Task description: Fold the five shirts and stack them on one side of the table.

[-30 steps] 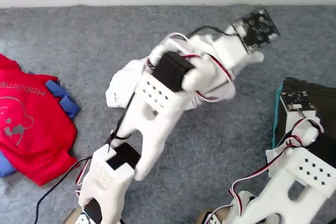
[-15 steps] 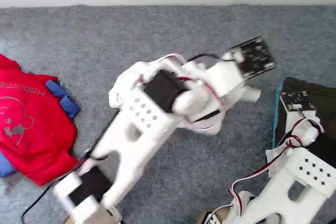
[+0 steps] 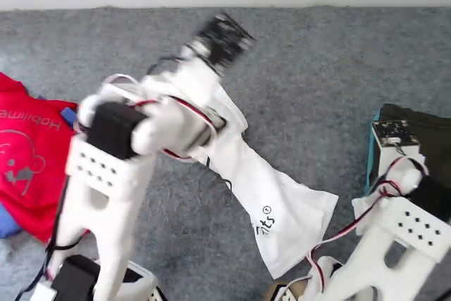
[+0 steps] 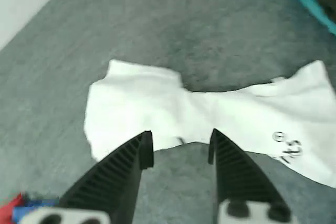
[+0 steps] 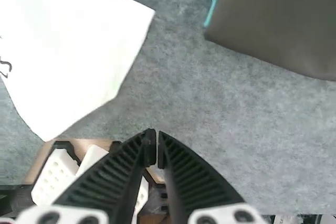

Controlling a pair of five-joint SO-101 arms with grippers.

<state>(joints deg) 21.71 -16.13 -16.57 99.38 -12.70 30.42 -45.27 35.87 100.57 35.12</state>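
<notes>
The white shirt [image 3: 275,209] sprawls beside the dark folded shirt [image 5: 278,19], left gripper [image 4: 181,140] with fingers wide over its far end, right gripper [image 5: 152,135] with fingers closed and empty; a single-layer pinch may drag it crooked.

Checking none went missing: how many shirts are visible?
3 plainly: red shirt left, white printed shirt mid-table, dark folded shirt right; blue fabric and teal edge may be more.

Dark print on white shirt [image 3: 273,201], mirrored white lettering on red shirt [image 3: 35,163]
</notes>
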